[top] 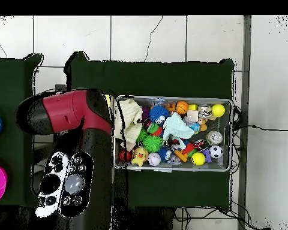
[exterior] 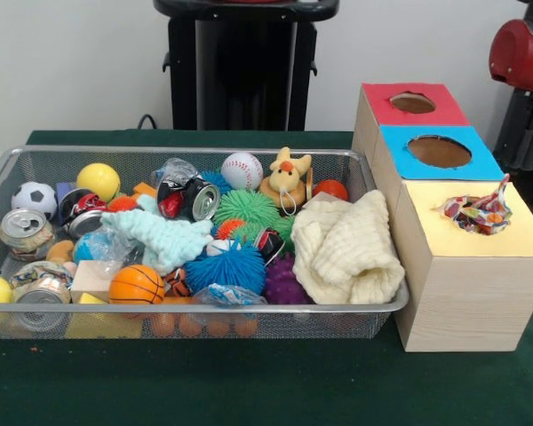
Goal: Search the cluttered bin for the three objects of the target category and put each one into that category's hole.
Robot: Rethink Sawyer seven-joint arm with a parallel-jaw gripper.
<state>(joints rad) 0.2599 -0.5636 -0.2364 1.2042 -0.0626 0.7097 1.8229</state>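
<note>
The silver wire mesh bin [exterior: 204,152] stands on the green table, full of balls, cans and soft toys; it also shows in the overhead view [top: 170,98]. One polka-dot cloth [exterior: 481,213] is bunched in the hole [exterior: 448,209] of the yellow-topped wooden box [exterior: 471,275], with a corner sticking up. I see no other polka-dot cloth in the bin. The gripper shows at the right edge of the front view. A red part of the arm [exterior: 520,51] shows at the top right, and the red and black arm [top: 71,150] covers the boxes in the overhead view.
A cream waffle-knit cloth [exterior: 346,248] lies at the bin's right end and a mint fuzzy cloth [exterior: 164,235] in its middle. The blue-topped box [exterior: 437,153] and the red-topped box [exterior: 411,103] stand behind the yellow one. The black pedestal [exterior: 244,67] is at the back.
</note>
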